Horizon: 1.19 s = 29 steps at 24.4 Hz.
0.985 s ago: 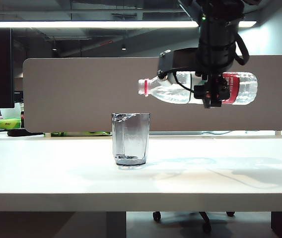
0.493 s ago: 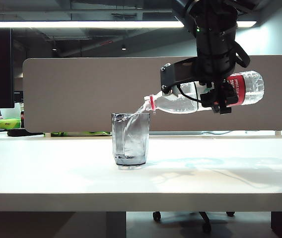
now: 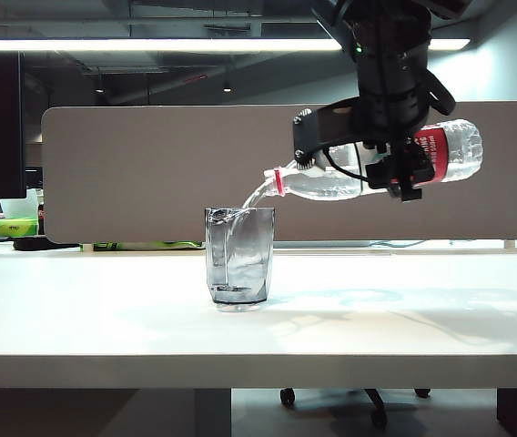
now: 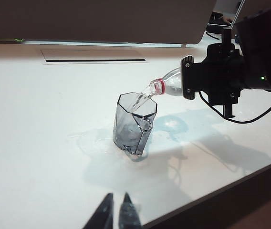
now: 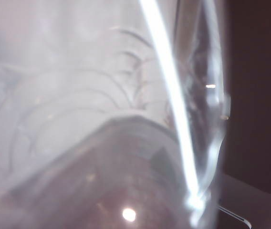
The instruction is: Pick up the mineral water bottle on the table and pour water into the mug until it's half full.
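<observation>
The clear plastic red-ringed mineral water bottle (image 3: 372, 169), clamped in the right gripper (image 3: 395, 168) at upper right, has been tipped neck-down since a second ago, so water (image 3: 251, 195) is now poured into the smoky-grey faceted mug (image 3: 239, 255) at centre (apparently barely filled), while the left gripper (image 4: 116, 213), low in its own view, is seen nearly closed and empty.

Bright overhead strip (wrist close-up blurred)

Hidden and unclear areas

The right gripper (image 3: 395, 173) covers the middle of the mineral water bottle (image 3: 450, 153), hiding most of its label. Right wrist view: mostly blurred clear plastic, with the dark panel and a bit of the table at the right. Only 2 fingertips of the left gripper (image 4: 116, 214) show, cut off by the frame edge.
</observation>
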Available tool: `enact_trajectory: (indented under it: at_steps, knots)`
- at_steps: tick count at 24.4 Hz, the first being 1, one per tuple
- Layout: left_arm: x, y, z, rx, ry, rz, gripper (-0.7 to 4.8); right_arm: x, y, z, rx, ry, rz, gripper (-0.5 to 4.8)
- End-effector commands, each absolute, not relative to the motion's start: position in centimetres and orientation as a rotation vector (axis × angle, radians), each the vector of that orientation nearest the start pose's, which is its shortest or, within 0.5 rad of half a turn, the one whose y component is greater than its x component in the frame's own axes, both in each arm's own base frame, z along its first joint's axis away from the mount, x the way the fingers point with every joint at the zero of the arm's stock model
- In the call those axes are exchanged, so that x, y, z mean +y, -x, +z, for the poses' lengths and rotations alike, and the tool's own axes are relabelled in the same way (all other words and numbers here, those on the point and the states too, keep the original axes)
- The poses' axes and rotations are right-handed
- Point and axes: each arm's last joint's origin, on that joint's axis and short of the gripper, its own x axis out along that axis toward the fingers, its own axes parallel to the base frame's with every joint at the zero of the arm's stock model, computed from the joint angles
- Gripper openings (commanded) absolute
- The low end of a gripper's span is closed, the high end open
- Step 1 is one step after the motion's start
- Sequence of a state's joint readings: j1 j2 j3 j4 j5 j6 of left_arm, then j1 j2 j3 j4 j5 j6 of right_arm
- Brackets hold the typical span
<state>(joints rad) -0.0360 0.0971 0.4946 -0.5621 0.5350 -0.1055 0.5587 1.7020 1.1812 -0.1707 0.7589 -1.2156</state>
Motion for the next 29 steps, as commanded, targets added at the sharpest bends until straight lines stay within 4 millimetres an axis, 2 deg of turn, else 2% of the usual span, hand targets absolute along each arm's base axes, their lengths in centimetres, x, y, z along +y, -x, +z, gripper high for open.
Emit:
enact_trajectory:
  at_steps: [1,11,15,25,29]
  knots:
    - [-1.7,-5.1,26.5,0.183,0.141,-0.565,0.21,18.2,-32.0,24.7,0.574,1.593,0.147,2.71]
    - [-1.7,-5.1,26.5,0.183,0.141,-0.566,0.21,18.6,-31.8,24.9,0.551,1.586,0.147,2.69]
    - [-1.7,-5.1,26.5,0.183,0.141,-0.566,0.21,18.7,-31.8,24.8,0.532,1.481,0.151,2.69]
    - [-1.7,-5.1,26.5,0.183,0.141,-0.566,0.21,18.8,-31.5,23.4,0.53,0.975,0.2,2.69]
    - [-1.7,-5.1,26.5,0.183,0.141,-0.566,0.22,17.5,-31.4,20.5,0.495,0.605,0.226,2.63]
